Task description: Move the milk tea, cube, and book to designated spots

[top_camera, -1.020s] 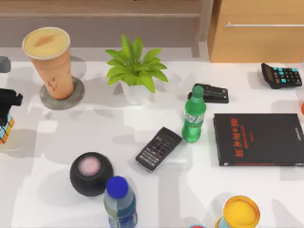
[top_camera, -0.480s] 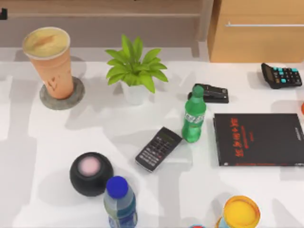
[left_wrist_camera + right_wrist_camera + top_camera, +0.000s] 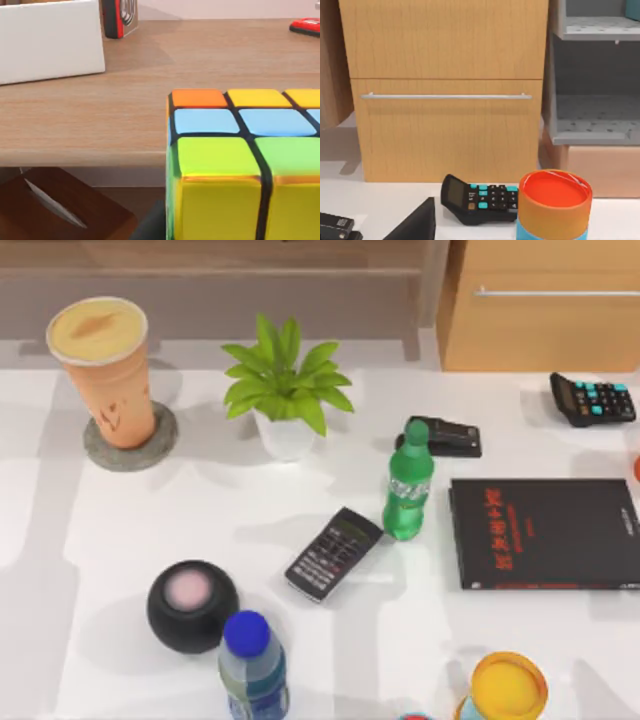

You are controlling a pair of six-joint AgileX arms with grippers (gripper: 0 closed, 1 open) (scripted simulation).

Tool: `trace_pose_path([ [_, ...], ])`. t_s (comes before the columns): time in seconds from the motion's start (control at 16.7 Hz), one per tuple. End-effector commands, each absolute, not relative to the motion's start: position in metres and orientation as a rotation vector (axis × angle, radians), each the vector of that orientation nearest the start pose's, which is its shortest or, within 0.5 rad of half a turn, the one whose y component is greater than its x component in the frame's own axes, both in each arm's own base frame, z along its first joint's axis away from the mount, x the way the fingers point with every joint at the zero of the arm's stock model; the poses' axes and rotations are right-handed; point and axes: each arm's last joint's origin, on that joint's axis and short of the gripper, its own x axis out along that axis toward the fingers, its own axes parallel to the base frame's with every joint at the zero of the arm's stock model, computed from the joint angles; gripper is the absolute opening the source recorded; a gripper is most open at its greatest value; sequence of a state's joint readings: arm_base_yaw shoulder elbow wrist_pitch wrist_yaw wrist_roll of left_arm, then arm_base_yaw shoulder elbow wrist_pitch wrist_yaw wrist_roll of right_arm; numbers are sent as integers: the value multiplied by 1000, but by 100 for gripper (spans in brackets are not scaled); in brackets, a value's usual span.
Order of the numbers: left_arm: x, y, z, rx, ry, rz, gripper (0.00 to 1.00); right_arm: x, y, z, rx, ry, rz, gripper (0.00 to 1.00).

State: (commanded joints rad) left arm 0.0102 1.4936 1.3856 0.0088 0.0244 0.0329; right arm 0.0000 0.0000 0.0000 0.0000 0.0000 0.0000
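Filling the left wrist view, the cube [image 3: 245, 165] sits close up; the gripper's state I cannot tell

The white table [image 3: 200, 530] bears the milk tea [image 3: 103, 370] (on a coaster [image 3: 130, 440]), plant [image 3: 285, 390], black book [image 3: 545, 533].

Cube [image 3: 245, 165] close to camera, orange, yellow, blue and green squares visible. Beyond the cube: wooden shelf [image 3: 90, 125] carrying a white box [image 3: 50, 42]. Below the shelf, a brown box [image 3: 60, 210].
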Motion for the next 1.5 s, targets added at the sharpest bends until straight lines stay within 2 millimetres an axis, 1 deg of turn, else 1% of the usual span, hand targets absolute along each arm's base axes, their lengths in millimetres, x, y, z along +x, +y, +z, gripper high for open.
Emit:
trace_pose_path([
  [0.18,357,1,394,0,9,-17,0,106,-1,160,0,0,0,100],
  [0.48,357,2,395,1,0,-14,0,106,-1,160,0,0,0,100],
  [0.6,358,4,399,-4,-20,-11,0,106,-1,160,0,0,0,100],
  [0.84,368,25,426,-20,-154,47,0,106,-1,160,0,0,0,100],
  [0.96,380,34,436,-24,-198,73,0,106,-1,160,0,0,0,100],
  [1.02,389,37,438,-26,-203,79,0,106,-1,160,0,0,0,100],
  [1.08,399,37,437,-26,-198,80,0,106,-1,160,0,0,0,100],
  [1.2,420,32,430,-24,-159,65,0,106,-1,160,0,0,0,100],
  [1.38,446,12,409,-12,-65,13,0,106,-1,160,0,0,0,100],
  [1.5,457,1,397,-4,-12,-15,0,106,-1,160,0,0,0,100],
])
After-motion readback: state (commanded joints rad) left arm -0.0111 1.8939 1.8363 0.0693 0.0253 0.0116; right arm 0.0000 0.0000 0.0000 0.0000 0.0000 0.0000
